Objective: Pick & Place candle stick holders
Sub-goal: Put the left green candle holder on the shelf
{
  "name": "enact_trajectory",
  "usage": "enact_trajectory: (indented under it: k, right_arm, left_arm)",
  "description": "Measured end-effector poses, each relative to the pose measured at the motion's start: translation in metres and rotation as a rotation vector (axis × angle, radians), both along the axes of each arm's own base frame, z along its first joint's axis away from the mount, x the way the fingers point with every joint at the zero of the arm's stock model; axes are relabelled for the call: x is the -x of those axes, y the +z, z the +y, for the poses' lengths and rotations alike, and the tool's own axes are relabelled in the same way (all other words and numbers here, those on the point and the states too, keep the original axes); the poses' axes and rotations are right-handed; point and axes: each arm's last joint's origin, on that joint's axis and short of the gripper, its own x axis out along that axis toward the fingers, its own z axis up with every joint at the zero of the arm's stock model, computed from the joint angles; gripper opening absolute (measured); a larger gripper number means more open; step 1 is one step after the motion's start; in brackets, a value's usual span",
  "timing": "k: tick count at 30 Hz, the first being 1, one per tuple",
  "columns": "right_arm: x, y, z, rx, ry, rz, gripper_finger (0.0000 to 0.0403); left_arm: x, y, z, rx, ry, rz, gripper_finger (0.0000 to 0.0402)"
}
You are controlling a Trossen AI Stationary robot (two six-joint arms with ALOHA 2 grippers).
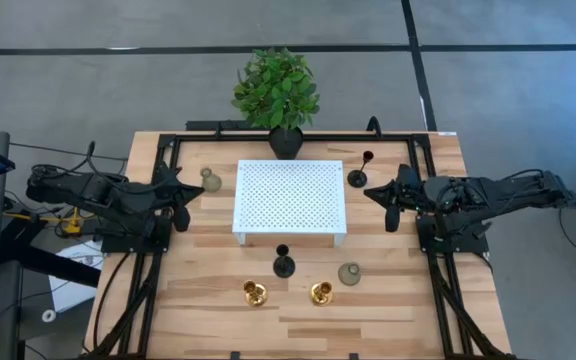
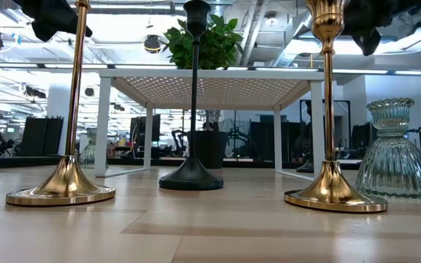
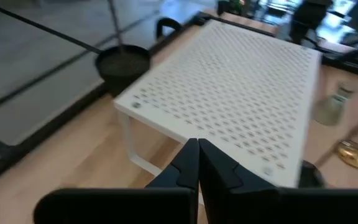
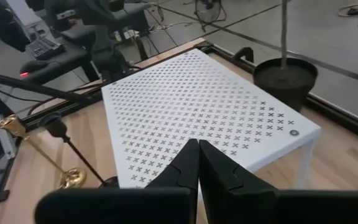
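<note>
Six candle stick holders stand upright on their bases on the wooden table. Two gold ones [image 1: 256,293] [image 1: 321,292], a black one [image 1: 284,264] and a grey-green one [image 1: 349,274] stand in front of the white platform [image 1: 290,197]. Another grey-green one [image 1: 210,180] stands at the platform's left, and another black one [image 1: 358,177] at its right. My left gripper [image 3: 198,146] hovers shut above the table left of the platform. My right gripper [image 4: 198,146] hovers shut to the platform's right. Both hold nothing.
A green plant in a black pot [image 1: 285,140] stands just behind the platform's far edge. Black frame rails [image 1: 158,250] run along the table's left and right sides. Bare wood [image 1: 208,250] lies between the platform and the near row of holders.
</note>
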Motion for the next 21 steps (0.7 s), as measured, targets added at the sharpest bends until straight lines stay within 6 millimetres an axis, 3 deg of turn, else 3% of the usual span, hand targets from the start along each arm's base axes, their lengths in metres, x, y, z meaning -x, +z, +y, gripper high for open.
enact_trajectory:
  k: [12, 21]
  right_arm:
    - [0.000, 0.000, 0.000, 0.001, -0.002, 0.000, 0.0000]
    - [0.000, 0.000, 0.000, 0.001, -0.002, 0.000, 0.0000]
  left_arm:
    - [0.002, 0.000, 0.005, -0.082, 0.172, -0.002, 0.0003]
    - [-0.009, -0.022, 0.002, -0.071, 0.261, 0.214, 0.0003]
